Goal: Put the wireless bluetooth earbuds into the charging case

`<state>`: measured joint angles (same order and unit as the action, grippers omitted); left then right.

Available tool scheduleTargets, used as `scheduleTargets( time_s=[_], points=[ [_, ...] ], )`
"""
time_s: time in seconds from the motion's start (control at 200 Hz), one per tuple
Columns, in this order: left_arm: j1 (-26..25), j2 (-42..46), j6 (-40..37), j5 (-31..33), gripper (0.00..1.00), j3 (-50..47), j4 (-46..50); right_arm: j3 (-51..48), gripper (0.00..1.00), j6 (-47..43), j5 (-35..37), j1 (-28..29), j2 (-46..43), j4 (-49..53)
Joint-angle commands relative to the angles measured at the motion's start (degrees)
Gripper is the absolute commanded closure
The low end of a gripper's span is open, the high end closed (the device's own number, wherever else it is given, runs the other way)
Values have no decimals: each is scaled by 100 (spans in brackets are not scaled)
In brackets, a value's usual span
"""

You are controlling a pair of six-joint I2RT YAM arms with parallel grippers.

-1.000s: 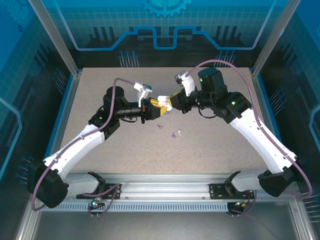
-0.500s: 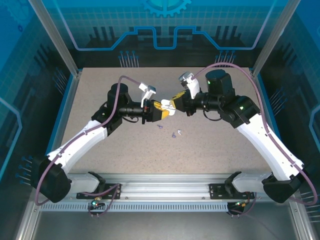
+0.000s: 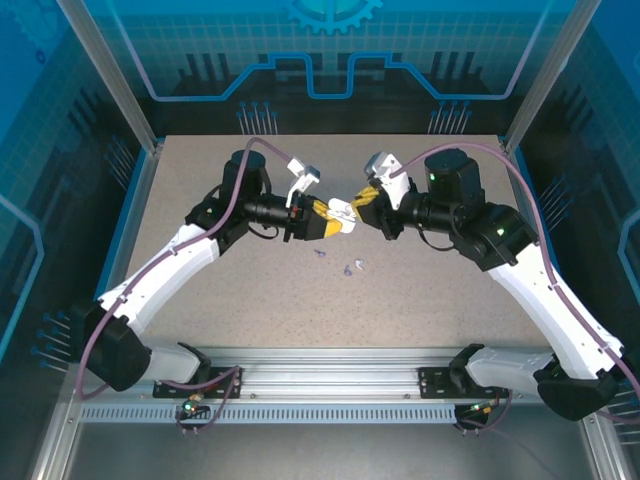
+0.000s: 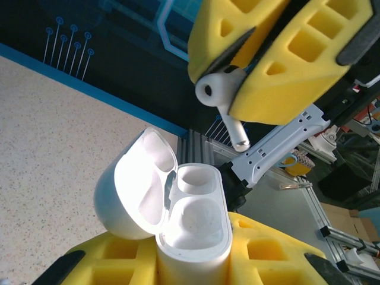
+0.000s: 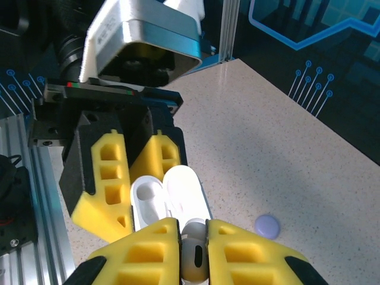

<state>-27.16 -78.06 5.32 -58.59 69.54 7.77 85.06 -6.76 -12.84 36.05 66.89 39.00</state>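
Top view: at frame centre the left gripper (image 3: 318, 220) is clamped on the open white case (image 3: 342, 212). The right gripper (image 3: 364, 198) meets it from the right. Loose earbuds (image 3: 352, 267) lie on the table (image 3: 430, 300) just below.

Left wrist view: the case sits at lower centre with both wells apparently empty. An earbud (image 4: 222, 98) hangs above, stem downward.

Right wrist view: at bottom centre, the jaws are closed on that earbud's head.

Judgement: the earbud is light, rigid and glossy, so liable to slip. Grip the head and leave the stem free.

The left arm (image 3: 170, 265) and right arm (image 3: 545, 290) have white shells, black joints and purple cables looping alongside. The left pincer (image 3: 328, 220) and right pincer (image 3: 363, 198) bear yellow fingers (image 5: 148, 249) with hollow pockets.
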Motion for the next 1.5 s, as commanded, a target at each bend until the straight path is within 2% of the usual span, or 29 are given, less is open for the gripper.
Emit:
scheduleTargets(
  time_s=[0.0,0.415,1.056,1.496],
  points=[
    [18,-51,-163,-170,94,244,272,-82,87,-287,176,141,-72,61],
    [48,1,-189,-78,95,324,418,-87,87,-488,715,293,-19,232],
    [47,20,-183,-134,95,333,437,-26,86,-712,1176,525,139,428],
    [44,-69,-159,-109,95,362,407,130,85,-757,905,718,267,556]
  ],
)
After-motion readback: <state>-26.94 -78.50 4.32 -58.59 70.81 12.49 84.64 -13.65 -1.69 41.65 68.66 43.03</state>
